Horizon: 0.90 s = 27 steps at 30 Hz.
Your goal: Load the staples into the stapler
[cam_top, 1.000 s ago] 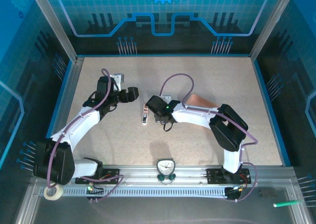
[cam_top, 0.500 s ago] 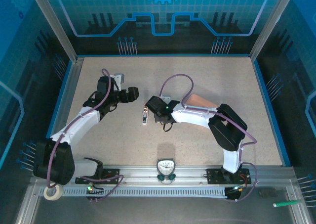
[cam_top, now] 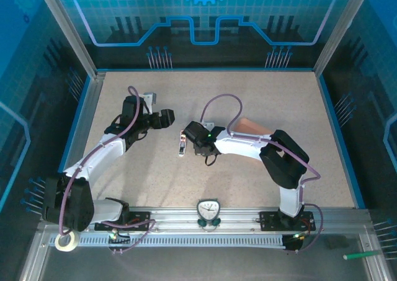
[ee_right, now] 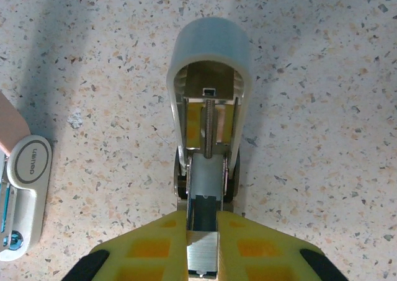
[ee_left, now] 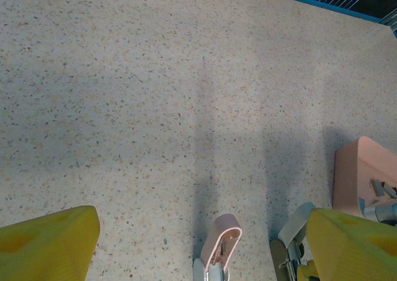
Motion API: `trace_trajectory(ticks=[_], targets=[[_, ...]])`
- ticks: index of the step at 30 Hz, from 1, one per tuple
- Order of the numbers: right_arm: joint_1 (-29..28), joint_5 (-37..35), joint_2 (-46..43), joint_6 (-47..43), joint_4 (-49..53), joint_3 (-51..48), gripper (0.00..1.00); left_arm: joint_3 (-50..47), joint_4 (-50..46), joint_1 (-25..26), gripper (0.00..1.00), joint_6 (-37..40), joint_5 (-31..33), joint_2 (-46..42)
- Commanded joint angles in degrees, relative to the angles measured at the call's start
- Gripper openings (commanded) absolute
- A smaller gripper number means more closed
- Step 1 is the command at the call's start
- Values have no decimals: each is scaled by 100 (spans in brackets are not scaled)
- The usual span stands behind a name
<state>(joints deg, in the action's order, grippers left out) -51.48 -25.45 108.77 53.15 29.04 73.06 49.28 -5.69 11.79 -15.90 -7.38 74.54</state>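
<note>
The stapler (ee_right: 211, 76) lies open on the table right in front of my right gripper (ee_right: 203, 218). It shows a pale rounded lid, silver metal sides and a spring rod. The gripper is shut on a ribbed silver strip of staples (ee_right: 203, 253), which lines up with the stapler's dark channel. In the top view the right gripper (cam_top: 188, 139) sits at mid-table beside the stapler (cam_top: 182, 146). My left gripper (cam_top: 166, 118) hovers just up and left of it. Its yellow fingers (ee_left: 46, 244) stand wide open with nothing between them.
A small white piece with a logo and a pink lid (ee_right: 26, 194) lies just left of the held strip; the pink lid (ee_left: 220, 240) also shows under my left gripper. The salmon-pink tray (ee_left: 360, 169), also (cam_top: 251, 124), holds more staples (ee_left: 379, 189). Blue walls ring the table.
The right arm has crept a little lower. The left arm and both grips are unchanged.
</note>
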Motion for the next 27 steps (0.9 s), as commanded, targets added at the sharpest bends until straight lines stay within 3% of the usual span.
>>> trace_trajectory(ticks=[1, 27], targets=[[-81, -100, 31, 177, 61, -68, 15, -98, 58, 33, 87, 105, -105, 52], [-81, -233, -30, 174, 47, -156, 16, -99, 75, 32, 87, 93, -123, 95]])
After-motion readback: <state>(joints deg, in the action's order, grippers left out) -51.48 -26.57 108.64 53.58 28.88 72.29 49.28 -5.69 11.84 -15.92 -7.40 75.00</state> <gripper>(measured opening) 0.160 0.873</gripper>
